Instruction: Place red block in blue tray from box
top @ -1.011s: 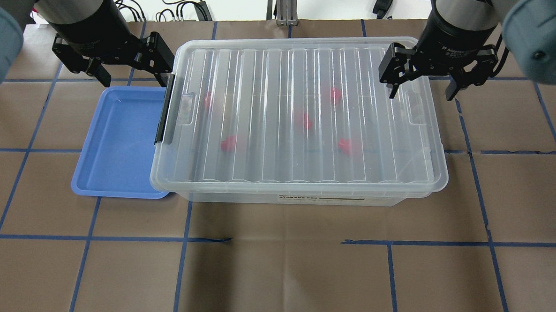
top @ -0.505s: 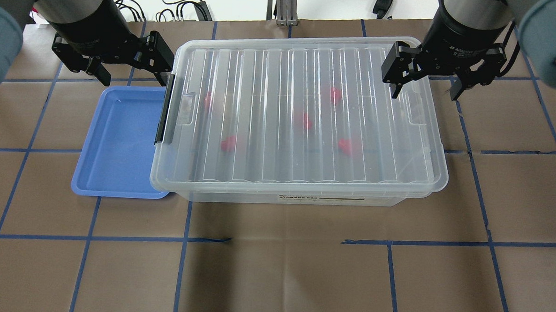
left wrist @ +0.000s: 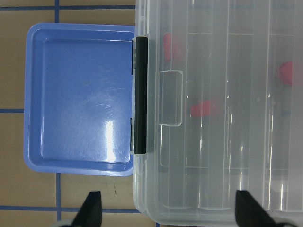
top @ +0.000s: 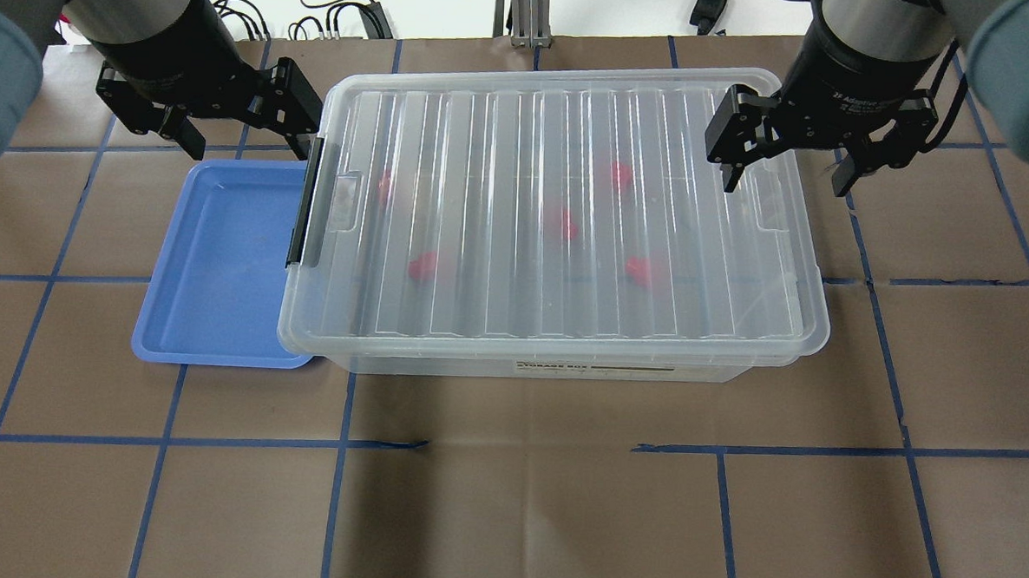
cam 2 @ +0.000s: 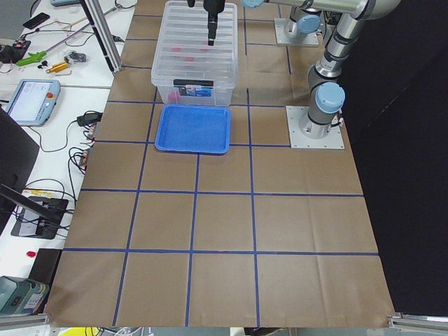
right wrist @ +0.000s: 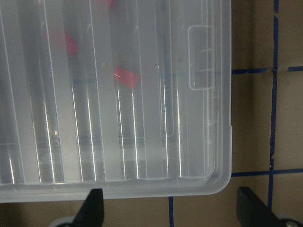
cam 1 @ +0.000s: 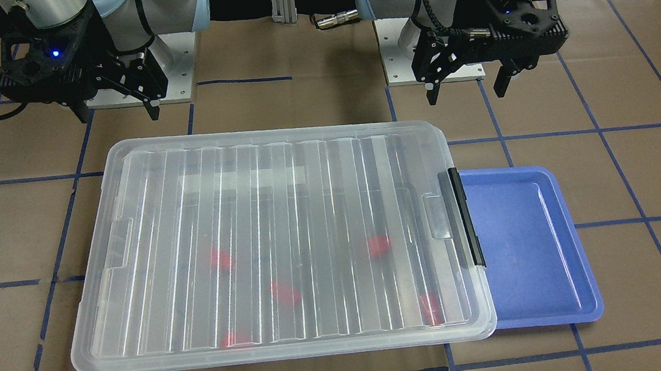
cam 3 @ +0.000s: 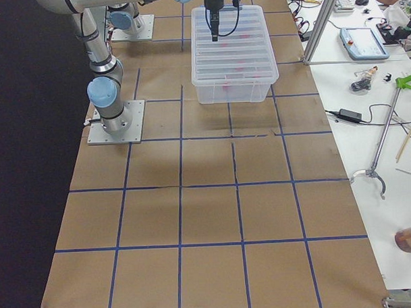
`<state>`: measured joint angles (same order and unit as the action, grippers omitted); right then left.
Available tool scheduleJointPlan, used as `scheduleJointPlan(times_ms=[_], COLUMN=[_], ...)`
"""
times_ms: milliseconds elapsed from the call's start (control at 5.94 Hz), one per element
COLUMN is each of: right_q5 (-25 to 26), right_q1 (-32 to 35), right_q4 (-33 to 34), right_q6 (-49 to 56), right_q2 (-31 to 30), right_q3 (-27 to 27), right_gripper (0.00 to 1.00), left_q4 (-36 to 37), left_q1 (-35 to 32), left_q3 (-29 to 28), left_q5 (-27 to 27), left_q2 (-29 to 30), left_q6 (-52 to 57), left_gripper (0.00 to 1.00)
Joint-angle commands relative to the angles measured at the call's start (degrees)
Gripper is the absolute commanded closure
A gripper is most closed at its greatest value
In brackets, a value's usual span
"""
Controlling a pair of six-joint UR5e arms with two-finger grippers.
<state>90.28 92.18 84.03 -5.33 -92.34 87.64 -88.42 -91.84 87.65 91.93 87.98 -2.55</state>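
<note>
The box [top: 704,315] is a clear bin with its ribbed lid on. Its black latch [top: 304,206] is on the short side facing the blue tray [top: 220,259]. Several red blocks show blurred through the lid, such as one block [top: 422,266] and another [top: 621,175]. The blue tray is empty and touches the box's left end. My left gripper [top: 249,151] is open and empty, hovering over the box's near left corner. My right gripper [top: 785,186] is open and empty above the box's near right corner.
The table is covered in brown paper with blue tape lines [top: 343,442]. Cables [top: 335,21] and a metal post [top: 527,11] lie beyond the far edge. The arm bases [cam 1: 432,45] stand behind the box. Side benches hold tools and a pendant [cam 2: 28,101].
My right gripper has shifted slightly to the right and toward the near side over the box's corner. The left gripper, box, tray and blocks have not moved.
</note>
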Motion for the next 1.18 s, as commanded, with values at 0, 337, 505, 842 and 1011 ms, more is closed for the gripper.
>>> scheduleJointPlan(times_ms=[0,337,505,842,1011], right_q5=[-0.28,-0.2,0.15,0.42,0.51], right_q1=[0.18,-1.04,-3.13,-7.79,-8.85], right_q4=[-3.69,-0.65,2.25,7.36,7.99], right_q6=[-0.03,3.89,7.58,12.77,12.63], right_q2=[-0.21,2.41,5.21,8.3,10.49], right_q3=[-0.54,-1.68,-2.12,-1.25,-0.72], right_gripper=[0.0,0.0,0.0,0.0,0.0], left_q4=[0.0,0.0,0.0,0.0,0.0], left_q1=[0.0,0.0,0.0,0.0,0.0], left_q3=[0.06,0.06,0.06,-0.03,-0.03], left_q5=[0.0,0.0,0.0,0.0,0.0], left_q2=[0.0,0.0,0.0,0.0,0.0], left_q6=[0.0,0.0,0.0,0.0,0.0], left_gripper=[0.02,0.02,0.02,0.02,0.02])
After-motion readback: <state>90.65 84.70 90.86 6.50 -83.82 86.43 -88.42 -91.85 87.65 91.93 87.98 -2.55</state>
